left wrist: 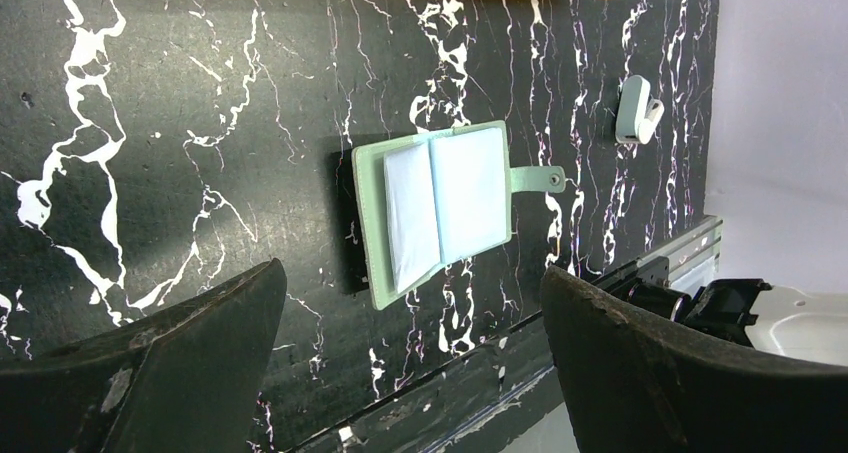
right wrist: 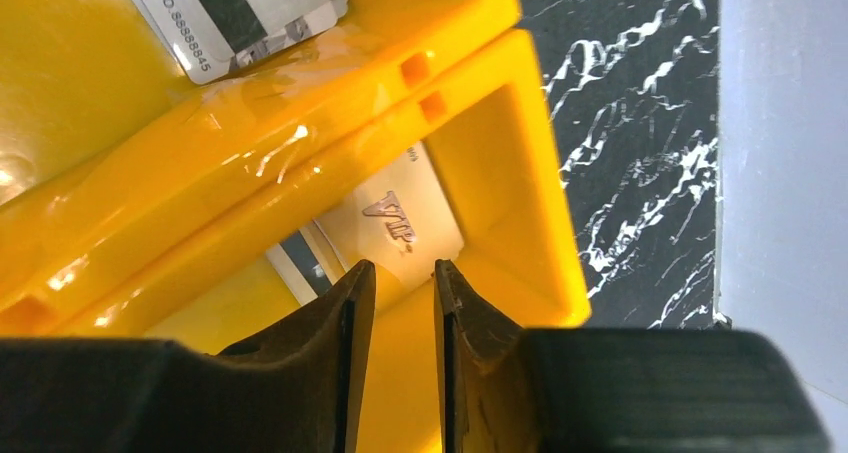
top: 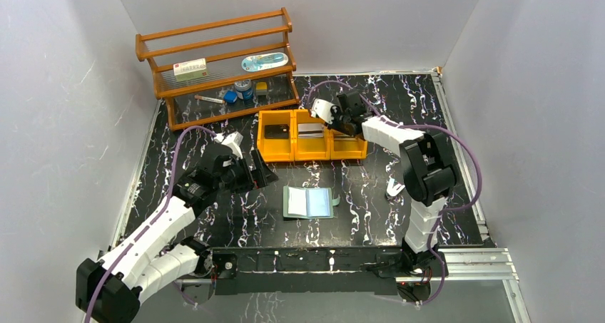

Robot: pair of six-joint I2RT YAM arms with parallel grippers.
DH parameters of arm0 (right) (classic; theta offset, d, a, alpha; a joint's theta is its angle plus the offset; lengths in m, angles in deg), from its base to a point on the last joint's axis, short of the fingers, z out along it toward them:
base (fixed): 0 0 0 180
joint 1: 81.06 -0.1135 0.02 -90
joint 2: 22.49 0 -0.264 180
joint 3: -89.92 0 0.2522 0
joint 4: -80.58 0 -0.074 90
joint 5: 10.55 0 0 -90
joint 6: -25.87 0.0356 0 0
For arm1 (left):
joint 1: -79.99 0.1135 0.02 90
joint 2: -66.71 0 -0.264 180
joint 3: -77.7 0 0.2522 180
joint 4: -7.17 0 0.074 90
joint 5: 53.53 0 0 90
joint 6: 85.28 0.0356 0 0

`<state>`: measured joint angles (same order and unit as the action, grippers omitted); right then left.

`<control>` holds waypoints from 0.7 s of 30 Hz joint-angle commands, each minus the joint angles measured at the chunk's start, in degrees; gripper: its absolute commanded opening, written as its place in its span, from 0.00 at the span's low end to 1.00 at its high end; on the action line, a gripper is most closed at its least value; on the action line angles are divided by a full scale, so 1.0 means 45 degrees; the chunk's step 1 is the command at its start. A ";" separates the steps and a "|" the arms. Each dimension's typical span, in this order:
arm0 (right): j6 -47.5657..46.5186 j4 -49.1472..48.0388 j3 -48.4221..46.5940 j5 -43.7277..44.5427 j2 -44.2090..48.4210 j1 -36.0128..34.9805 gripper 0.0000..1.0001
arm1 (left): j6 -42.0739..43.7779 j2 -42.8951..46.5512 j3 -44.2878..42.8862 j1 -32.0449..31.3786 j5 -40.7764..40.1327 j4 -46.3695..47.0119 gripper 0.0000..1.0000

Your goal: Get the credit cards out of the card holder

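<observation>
Two credit cards [right wrist: 400,218] look light, stiff and slick — pinch a short edge — one at twelve o'clock of the right gripper [right wrist: 402,268], jaws parted, empty; left gripper [left wrist: 412,270] gapes.

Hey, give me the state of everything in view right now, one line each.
card holder, open flat on the table, strap undone.
VIP card, in the orange bin's right compartment, not gripped.
striped card, lying in the middle compartment.
left gripper, open, empty.
right gripper, slightly open over the VIP card, empty.
</observation>
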<state>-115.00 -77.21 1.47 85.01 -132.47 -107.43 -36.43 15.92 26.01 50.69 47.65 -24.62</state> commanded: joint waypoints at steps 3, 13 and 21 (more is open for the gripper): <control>0.1915 -0.0343 -0.0254 -0.0389 0.2014 -0.0014 0.39 | -0.0064 -0.0027 0.0086 0.0086 0.0382 0.0162 0.99; 1.7552 0.0467 0.1735 -0.5734 0.5178 -0.0033 0.62 | -0.0278 -0.1119 0.0474 0.0085 0.1531 0.1067 0.97; 2.1121 0.3321 0.4019 -0.2072 0.5590 -0.3850 0.74 | -0.0279 -0.2680 0.0663 0.0066 0.2598 0.1566 0.88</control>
<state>-33.39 -70.28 17.53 67.07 -108.51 -116.96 -37.57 5.43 28.06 50.69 55.08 -19.22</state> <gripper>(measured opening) 0.700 0.904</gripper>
